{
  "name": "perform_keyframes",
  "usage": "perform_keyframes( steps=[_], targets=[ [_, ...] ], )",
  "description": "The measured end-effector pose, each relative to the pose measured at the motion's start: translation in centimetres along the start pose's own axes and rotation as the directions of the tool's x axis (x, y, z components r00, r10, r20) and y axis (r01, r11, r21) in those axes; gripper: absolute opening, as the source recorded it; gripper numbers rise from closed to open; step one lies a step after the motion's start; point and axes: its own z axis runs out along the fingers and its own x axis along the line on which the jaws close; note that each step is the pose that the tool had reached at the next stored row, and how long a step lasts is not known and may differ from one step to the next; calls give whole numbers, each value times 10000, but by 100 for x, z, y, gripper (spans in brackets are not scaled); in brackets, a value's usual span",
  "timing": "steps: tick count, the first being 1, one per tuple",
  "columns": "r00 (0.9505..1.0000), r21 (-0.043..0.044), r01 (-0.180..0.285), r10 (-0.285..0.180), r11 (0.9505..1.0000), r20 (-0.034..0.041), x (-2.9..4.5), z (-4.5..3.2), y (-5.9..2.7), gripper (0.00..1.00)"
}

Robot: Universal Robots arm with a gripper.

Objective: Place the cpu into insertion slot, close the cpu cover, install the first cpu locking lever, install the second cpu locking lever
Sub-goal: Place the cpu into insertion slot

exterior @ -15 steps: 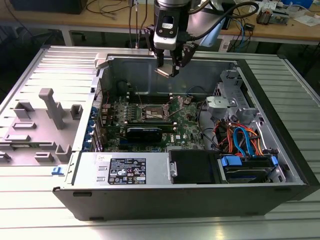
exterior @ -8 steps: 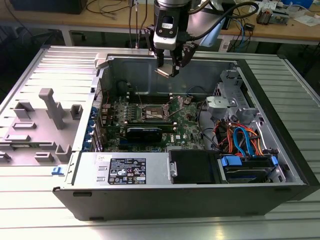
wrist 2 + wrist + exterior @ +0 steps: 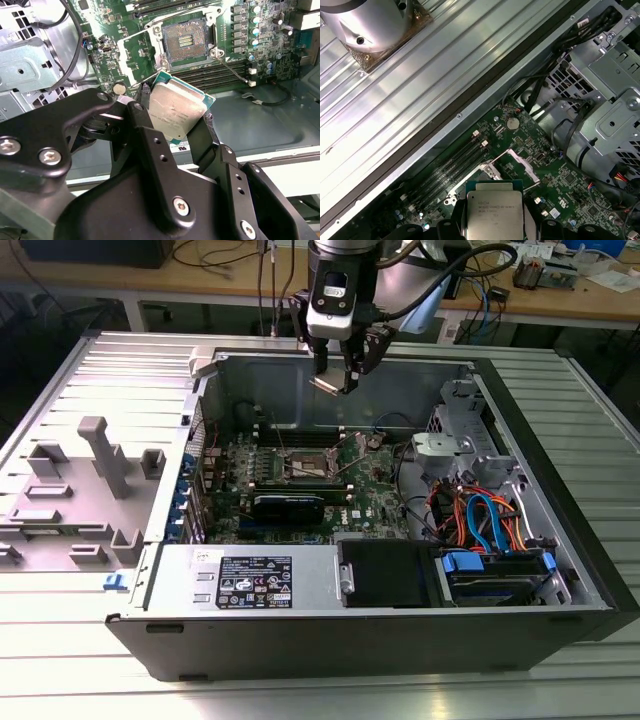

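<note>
Both fingers [image 3: 146, 137] of the tool [image 3: 172, 111] pinch the cpu [image 3: 179, 105] above the insertion slot [image 3: 186, 42].

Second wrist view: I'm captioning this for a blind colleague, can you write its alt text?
The black pincer grips the cpu by two opposite edges, its silver top showing, held clear of the green circuit board. Beyond it, the board's insertion slot lies open and empty.
</note>
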Motion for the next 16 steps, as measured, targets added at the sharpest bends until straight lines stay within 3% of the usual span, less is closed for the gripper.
perform_keyframes(
  steps=[4,8,12,16],
  targets=[
    [10000,-1,-35,35,10000,3,0,0,0,54],
    [9992,-9,-387,387,9992,30,-1,2,0,54],
    [9922,-29,-1245,1245,9922,99,-1,11,-1,54],
    [9905,-32,-1369,1369,9906,108,-1,13,-1,54]
  ],
)
